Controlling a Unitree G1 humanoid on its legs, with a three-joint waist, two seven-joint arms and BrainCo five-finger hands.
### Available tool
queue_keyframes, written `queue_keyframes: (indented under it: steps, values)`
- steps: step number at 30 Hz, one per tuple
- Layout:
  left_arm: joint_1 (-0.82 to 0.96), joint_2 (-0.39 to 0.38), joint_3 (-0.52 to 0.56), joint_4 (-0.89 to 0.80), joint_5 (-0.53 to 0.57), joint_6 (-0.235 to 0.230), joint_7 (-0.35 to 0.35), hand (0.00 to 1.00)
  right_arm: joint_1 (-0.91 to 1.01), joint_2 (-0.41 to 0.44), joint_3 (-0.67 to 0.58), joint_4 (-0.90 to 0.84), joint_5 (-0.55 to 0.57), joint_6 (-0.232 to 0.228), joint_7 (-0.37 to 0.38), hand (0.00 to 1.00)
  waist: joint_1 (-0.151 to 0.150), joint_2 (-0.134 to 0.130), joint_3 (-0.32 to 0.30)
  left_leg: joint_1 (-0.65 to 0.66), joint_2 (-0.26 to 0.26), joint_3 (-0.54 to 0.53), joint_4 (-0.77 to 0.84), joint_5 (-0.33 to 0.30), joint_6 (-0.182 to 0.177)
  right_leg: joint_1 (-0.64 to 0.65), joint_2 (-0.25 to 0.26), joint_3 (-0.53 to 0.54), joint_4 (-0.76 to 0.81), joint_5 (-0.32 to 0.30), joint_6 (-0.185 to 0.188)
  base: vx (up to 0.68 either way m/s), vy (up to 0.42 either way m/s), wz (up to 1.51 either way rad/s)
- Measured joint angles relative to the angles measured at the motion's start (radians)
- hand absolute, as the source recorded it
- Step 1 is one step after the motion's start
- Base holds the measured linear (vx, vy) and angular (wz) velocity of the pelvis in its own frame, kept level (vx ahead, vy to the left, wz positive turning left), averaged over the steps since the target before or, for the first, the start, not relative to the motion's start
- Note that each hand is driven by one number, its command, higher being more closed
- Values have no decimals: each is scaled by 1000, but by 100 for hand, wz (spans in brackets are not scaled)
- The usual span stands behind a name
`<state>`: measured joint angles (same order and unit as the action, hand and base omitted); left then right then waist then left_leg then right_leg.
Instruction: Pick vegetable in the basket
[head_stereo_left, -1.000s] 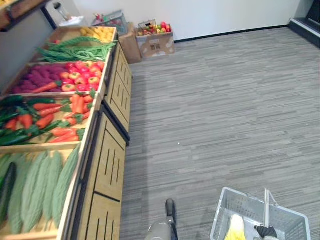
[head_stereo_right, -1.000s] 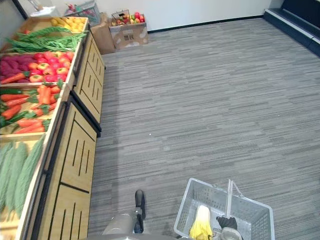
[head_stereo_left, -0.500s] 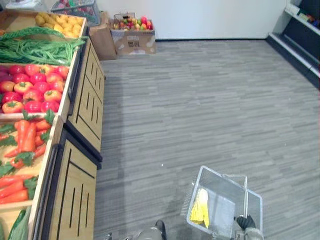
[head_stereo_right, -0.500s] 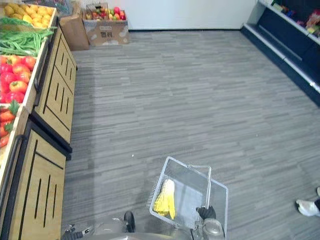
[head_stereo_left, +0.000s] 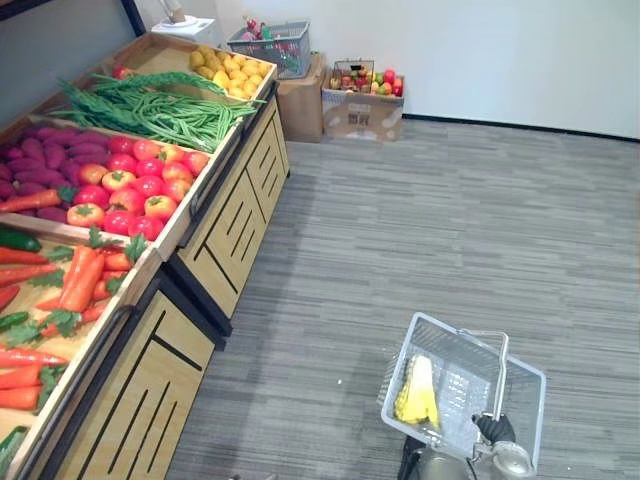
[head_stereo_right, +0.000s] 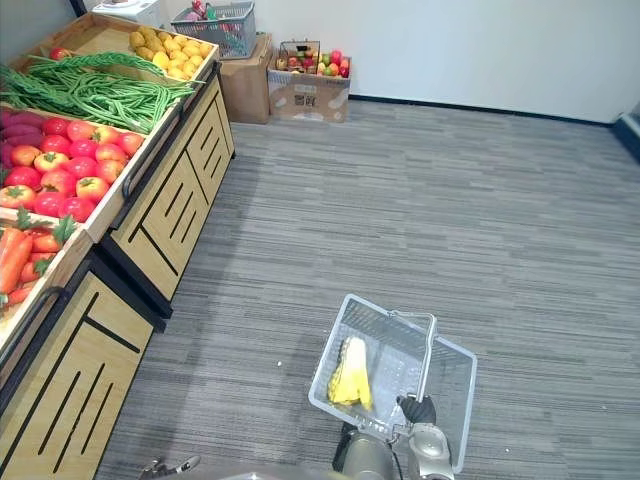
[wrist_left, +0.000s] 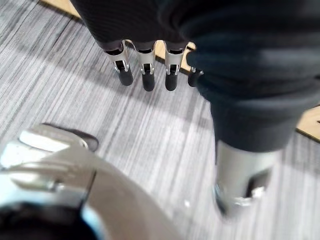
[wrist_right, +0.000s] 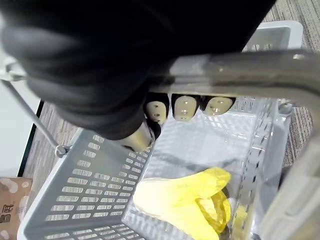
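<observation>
Lower right, your right hand (head_stereo_left: 493, 428) curls its fingers round the handle (head_stereo_left: 499, 378) of the basket (head_stereo_left: 450, 332); your left hand (wrist_left: 144, 61) hangs with fingers straight.

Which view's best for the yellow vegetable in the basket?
Right wrist view: the yellow vegetable lies close up on the basket bottom, under the right hand curled round the handle. Both eye views show it small, from above. Left wrist view faces the carpet.
</observation>
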<state>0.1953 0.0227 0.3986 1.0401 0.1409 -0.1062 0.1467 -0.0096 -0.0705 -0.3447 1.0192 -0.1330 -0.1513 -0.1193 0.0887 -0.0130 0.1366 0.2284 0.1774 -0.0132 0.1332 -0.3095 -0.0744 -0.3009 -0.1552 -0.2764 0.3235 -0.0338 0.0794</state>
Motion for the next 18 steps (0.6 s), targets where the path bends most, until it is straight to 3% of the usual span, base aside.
queue_keyframes:
  steps: [2,4,5,6,7,8,10,11,12,13,15,16,17,18]
  values:
    - [0,-2,0,12,0,-1,1,0,1,-10,-12,14,-6,7,-1,100,0,13,-8,-9,16,-37,56,10,0,11,16,-9,34,-47,-5,358,-254,7]
    - [1,-3,-2,24,-1,0,1,0,4,-13,-21,54,-7,13,-1,100,-4,36,-33,-103,38,-90,236,24,-19,62,41,-49,-13,-62,-7,291,-114,29]
    - [-3,-4,-5,23,-2,0,1,0,5,-13,-20,63,-7,16,-1,100,-5,38,-33,-139,41,-100,307,43,-44,84,47,-61,-39,-61,-8,370,-101,53]
    - [-11,-1,-16,20,-5,3,2,0,11,-13,-20,79,-5,17,-3,100,-6,39,-31,-216,50,-114,454,102,-110,139,58,-93,-90,-48,-18,352,-69,59]
    - [-17,3,-19,12,-11,6,2,0,11,-14,-20,98,-4,19,-4,100,-1,25,-23,-280,51,-108,587,205,-162,203,51,-118,-140,-32,-14,373,-63,62]
    - [-18,5,-20,7,-12,6,2,0,12,-14,-20,102,-4,23,-5,100,4,10,-16,-313,55,-97,650,254,-170,236,44,-138,-163,-28,-15,388,-47,64]
    - [-16,5,-24,-19,-20,1,5,0,11,-30,-17,103,-5,39,-8,100,3,5,-13,-442,88,63,782,121,-122,326,9,-196,-207,-26,-15,341,18,75]
    - [-16,5,-29,-26,-20,0,5,0,12,-38,-19,103,-5,40,-8,100,3,2,-11,-472,92,119,774,95,-99,340,-7,-213,-211,-25,-13,273,117,83]
    - [-18,6,-34,-37,-20,0,6,0,12,-50,-29,103,-5,41,-9,100,2,-2,-9,-518,97,237,702,65,-54,366,-40,-247,-215,-24,-10,204,131,69]
    - [-17,6,-39,-46,-19,0,6,0,12,-54,-40,102,-5,42,-10,100,1,-2,-9,-532,97,292,636,61,-36,379,-54,-267,-215,-24,-7,255,193,91]
    - [-12,7,-65,-44,-18,2,6,0,26,-70,-65,98,-5,48,-26,100,-2,16,-17,-538,85,482,313,185,100,441,-65,-337,-216,-56,60,280,235,111]
    - [-19,21,-71,-43,-18,5,7,0,28,-56,-74,99,-5,56,-29,100,-7,-1,-23,-530,47,483,281,182,99,447,-87,-348,-223,-69,72,331,254,123]
    - [-31,39,-74,-49,-16,7,9,0,27,-32,-78,101,-5,57,-29,100,-5,-46,-20,-532,-12,472,208,207,102,443,-104,-349,-247,-76,61,308,172,108]
    - [-38,54,-77,-45,-13,15,12,0,10,-19,-78,100,-5,56,-29,100,-3,-66,-18,-532,-49,459,155,235,109,444,-87,-342,-276,-75,62,300,115,79]
